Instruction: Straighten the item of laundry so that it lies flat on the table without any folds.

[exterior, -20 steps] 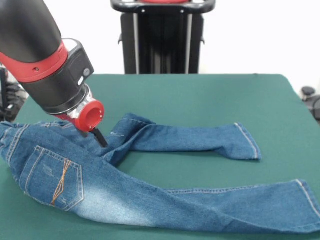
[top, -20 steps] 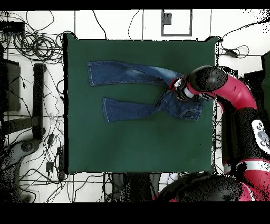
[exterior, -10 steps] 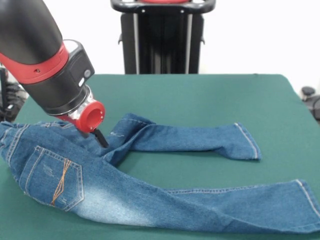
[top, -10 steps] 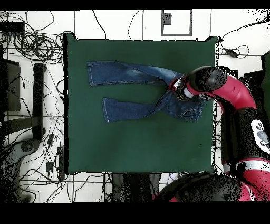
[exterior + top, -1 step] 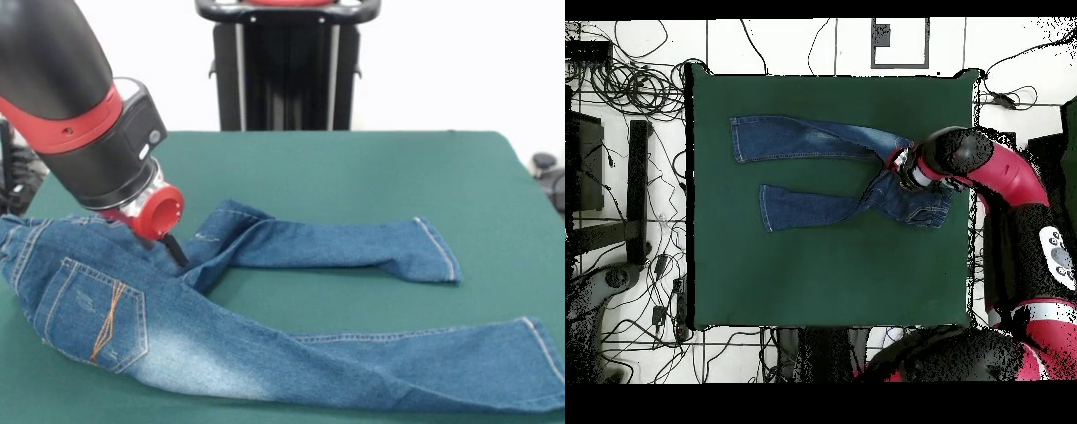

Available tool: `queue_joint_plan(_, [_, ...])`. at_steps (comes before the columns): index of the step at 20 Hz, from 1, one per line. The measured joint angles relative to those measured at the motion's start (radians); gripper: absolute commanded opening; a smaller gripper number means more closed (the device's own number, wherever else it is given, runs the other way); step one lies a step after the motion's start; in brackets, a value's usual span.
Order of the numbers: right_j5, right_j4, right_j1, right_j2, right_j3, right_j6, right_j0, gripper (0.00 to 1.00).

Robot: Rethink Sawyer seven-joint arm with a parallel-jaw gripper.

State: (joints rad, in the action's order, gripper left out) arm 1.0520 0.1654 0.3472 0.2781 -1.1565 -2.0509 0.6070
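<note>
While the arm has crept a bit left, the jeans (image 5: 265, 300) on the counter (image 5: 371, 177) look unmoved, crotch still bunched; the fingers' (image 5: 177, 250) state I cannot tell.

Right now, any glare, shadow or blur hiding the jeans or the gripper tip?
Front view: even light, no glare; jeans sharp, gripper tip slightly soft, faint shadow beneath the fabric on the table. Overhead view: the arm covers the gripper and the waist end.
</note>
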Motion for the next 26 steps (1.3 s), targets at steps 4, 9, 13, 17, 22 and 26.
queue_joint_plan(4, [-0.044,0.012,0.000,0.000,-0.002,0.000,0.007,1.00])
queue_joint_plan(9, [-0.105,0.015,0.000,0.002,-0.013,0.000,0.022,1.00])
queue_joint_plan(13, [-0.139,0.017,-0.001,0.004,-0.027,0.000,0.036,1.00])
queue_joint_plan(17, [-0.156,0.028,-0.001,0.004,-0.035,0.000,0.048,1.00])
queue_joint_plan(22, [-0.157,0.040,-0.001,0.011,-0.040,0.000,0.055,1.00])
queue_joint_plan(26, [-0.157,0.043,0.001,0.023,-0.046,0.000,0.056,1.00])
